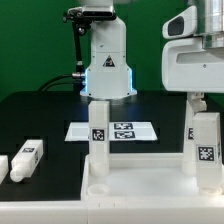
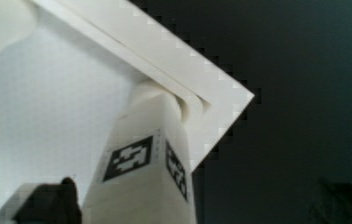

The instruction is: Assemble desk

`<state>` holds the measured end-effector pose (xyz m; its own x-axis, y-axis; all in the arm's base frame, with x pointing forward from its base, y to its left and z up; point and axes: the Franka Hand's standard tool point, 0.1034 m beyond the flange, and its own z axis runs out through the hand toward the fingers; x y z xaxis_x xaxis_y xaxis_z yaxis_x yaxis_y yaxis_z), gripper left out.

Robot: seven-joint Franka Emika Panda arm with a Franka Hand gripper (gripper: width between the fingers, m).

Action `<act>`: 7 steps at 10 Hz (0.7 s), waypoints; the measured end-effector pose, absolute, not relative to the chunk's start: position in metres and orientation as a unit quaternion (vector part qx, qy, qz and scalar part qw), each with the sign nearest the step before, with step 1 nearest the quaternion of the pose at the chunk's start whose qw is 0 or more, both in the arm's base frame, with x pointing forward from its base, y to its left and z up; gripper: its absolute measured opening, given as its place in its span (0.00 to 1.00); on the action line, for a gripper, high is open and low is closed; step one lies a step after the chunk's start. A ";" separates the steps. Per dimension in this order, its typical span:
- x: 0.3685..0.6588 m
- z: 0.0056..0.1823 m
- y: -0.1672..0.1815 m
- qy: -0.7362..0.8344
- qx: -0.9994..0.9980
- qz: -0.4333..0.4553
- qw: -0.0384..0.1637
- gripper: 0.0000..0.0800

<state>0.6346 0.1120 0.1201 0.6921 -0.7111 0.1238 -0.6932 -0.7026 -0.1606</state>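
The white rimmed tabletop panel [image 1: 135,192] lies upside down at the front of the table. Three square white legs with tags stand upright in its corner sockets, one on the exterior view's left [image 1: 99,135] and two on its right [image 1: 203,148]. My gripper [image 1: 197,104] hangs over the top of a right leg. In the wrist view that leg [image 2: 146,150] rises from the panel's corner [image 2: 84,90] between my dark fingers [image 2: 48,203]. My gripper [image 2: 194,208] is open, with a wide gap on one side of the leg.
Two loose white legs [image 1: 27,157] [image 1: 3,164] lie on the black table at the exterior view's left. The marker board [image 1: 125,130] lies flat behind the panel. The white robot base with a blue light [image 1: 107,65] stands at the back.
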 end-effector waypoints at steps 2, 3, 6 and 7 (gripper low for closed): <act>0.638 0.123 0.108 0.319 -0.943 -0.092 0.034 0.81; 0.649 0.131 0.104 0.314 -0.944 -0.095 0.035 0.81; 0.650 0.131 0.103 0.336 -0.936 -0.096 0.037 0.78; 0.650 0.131 0.103 0.373 -0.922 -0.094 0.041 0.56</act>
